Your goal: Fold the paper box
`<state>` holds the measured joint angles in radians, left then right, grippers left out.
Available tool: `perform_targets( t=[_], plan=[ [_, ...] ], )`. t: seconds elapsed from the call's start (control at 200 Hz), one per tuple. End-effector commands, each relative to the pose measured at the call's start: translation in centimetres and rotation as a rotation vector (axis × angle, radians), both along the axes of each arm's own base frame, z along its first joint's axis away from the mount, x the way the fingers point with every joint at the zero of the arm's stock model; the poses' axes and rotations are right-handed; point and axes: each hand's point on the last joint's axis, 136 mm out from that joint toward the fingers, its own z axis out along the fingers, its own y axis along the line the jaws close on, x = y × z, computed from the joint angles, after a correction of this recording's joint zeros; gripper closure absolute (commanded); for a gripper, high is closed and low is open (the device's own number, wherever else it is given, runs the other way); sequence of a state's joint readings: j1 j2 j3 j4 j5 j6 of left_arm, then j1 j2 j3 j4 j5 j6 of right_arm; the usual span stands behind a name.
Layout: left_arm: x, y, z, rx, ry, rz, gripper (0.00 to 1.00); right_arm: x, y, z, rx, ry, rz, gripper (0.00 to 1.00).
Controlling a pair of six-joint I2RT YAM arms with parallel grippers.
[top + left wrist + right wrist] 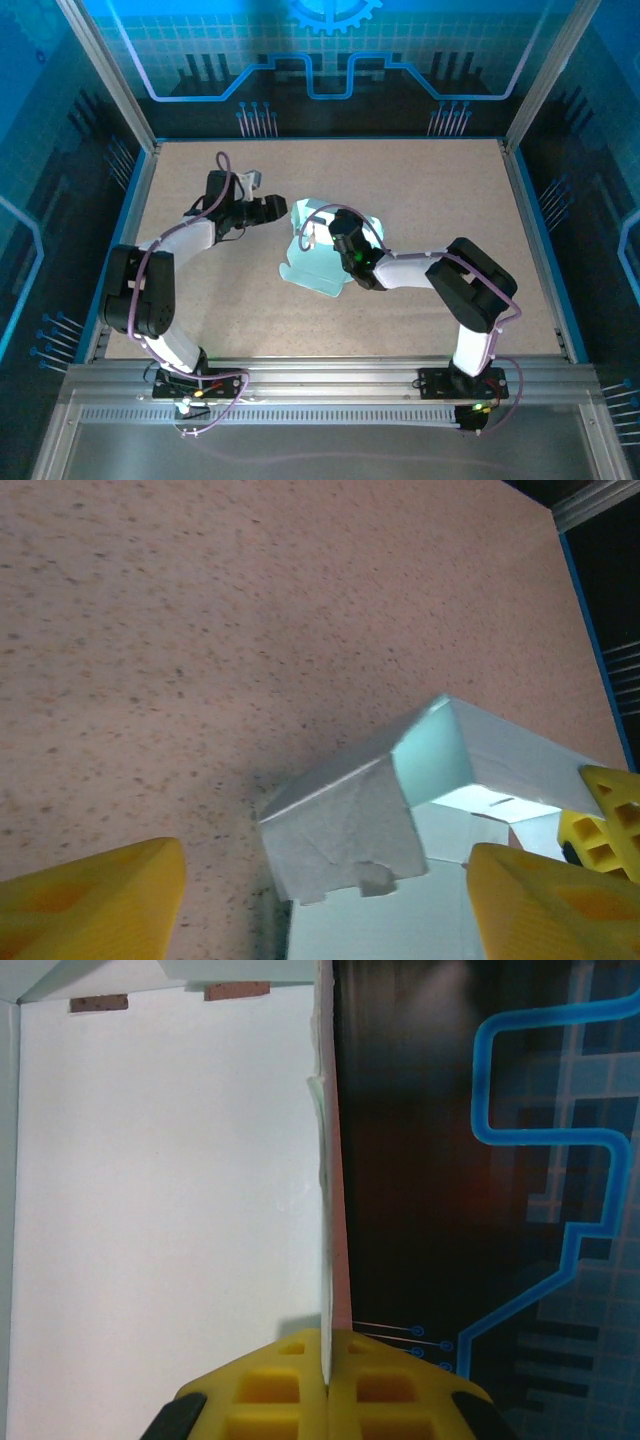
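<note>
The paper box (315,262) is pale mint card, partly folded, lying mid-table with one wall and a flap standing up. My right gripper (345,238) is shut on an upright wall of it; in the right wrist view the yellow fingertips (300,1390) pinch the thin card edge, with the white panel (170,1210) to the left. My left gripper (277,209) hovers just left of the box, open. In the left wrist view its yellow fingers (90,900) stand wide apart, and a creased flap of the box (340,830) hangs between them without touching.
The speckled tan tabletop (430,190) spreads around the box. Metal frame posts and dark walls printed with blue circuit patterns (120,70) close in the back and sides. A yellow finger of the right gripper (605,825) shows at the right edge of the left wrist view.
</note>
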<state>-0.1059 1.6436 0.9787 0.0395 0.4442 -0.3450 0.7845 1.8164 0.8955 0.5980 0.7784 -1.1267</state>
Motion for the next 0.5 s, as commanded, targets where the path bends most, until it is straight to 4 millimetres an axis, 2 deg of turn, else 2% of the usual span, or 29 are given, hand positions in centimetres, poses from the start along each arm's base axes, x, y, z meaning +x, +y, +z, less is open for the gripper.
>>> perform_targets(
  t=[0.0,0.245,0.495],
  plan=[
    [0.4,0.5,-0.7,-0.030,0.025,0.019,0.29,0.0,-0.4,0.3,0.020,-0.001,-0.020,1.00],
    [-0.5,-1.1,-3.0,-0.047,0.151,-0.080,0.36,0.3,-0.5,0.3,0.031,0.011,-0.032,1.00],
    [-2.0,-3.0,-4.1,-0.031,0.192,-0.159,0.37,0.5,-0.4,0.6,0.043,0.012,-0.030,1.00]
  ],
)
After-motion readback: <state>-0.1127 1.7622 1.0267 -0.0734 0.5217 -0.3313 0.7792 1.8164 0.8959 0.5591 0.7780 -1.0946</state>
